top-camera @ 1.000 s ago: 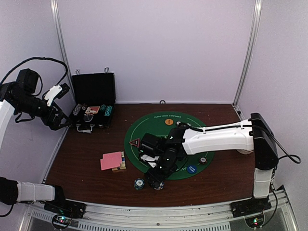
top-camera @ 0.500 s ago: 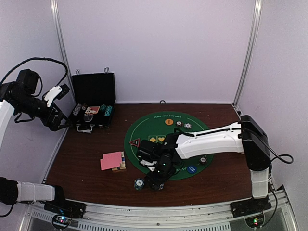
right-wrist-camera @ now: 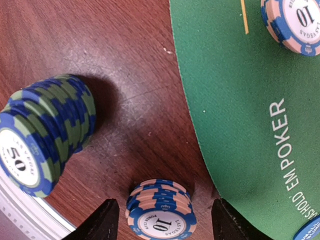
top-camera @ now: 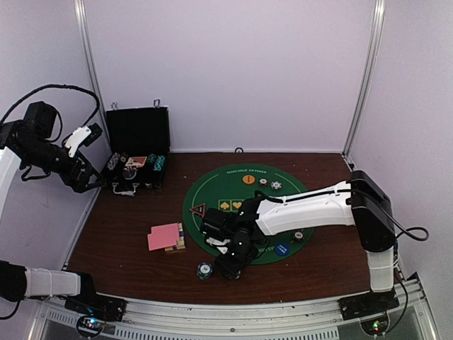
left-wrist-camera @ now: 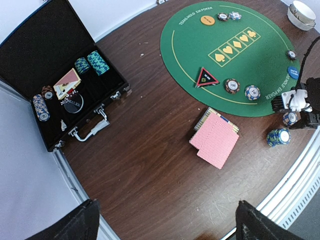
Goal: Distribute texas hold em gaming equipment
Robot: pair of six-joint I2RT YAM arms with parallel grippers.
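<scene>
My right gripper (right-wrist-camera: 162, 226) is open, with its fingers on either side of a short stack of blue-and-peach "10" chips (right-wrist-camera: 161, 210) and a gap on each side. The stack stands on bare wood just off the green mat (right-wrist-camera: 240, 100). A taller green-and-blue "50" chip stack (right-wrist-camera: 45, 132) stands to its left. In the top view the right gripper (top-camera: 230, 265) is at the mat's near edge. Pink-backed cards (top-camera: 163, 236) lie left of the mat. The red-black triangle (top-camera: 199, 210), orange disc (top-camera: 248, 179) and blue disc (top-camera: 282, 249) sit on the mat. My left gripper (left-wrist-camera: 170, 230) is open and empty, held high at the far left.
The open black case (top-camera: 138, 152) at the back left holds more chip stacks (left-wrist-camera: 95, 62). A yellow-blue card box (top-camera: 180, 237) lies under the pink cards. Single chips (left-wrist-camera: 231, 85) lie on the mat. A white bowl (left-wrist-camera: 302, 12) sits at the far right. The table's metal front edge runs close in front of the chip stacks.
My right arm has moved down a little, its gripper staying over the chip stack at the mat's near edge. The left arm has not moved.
</scene>
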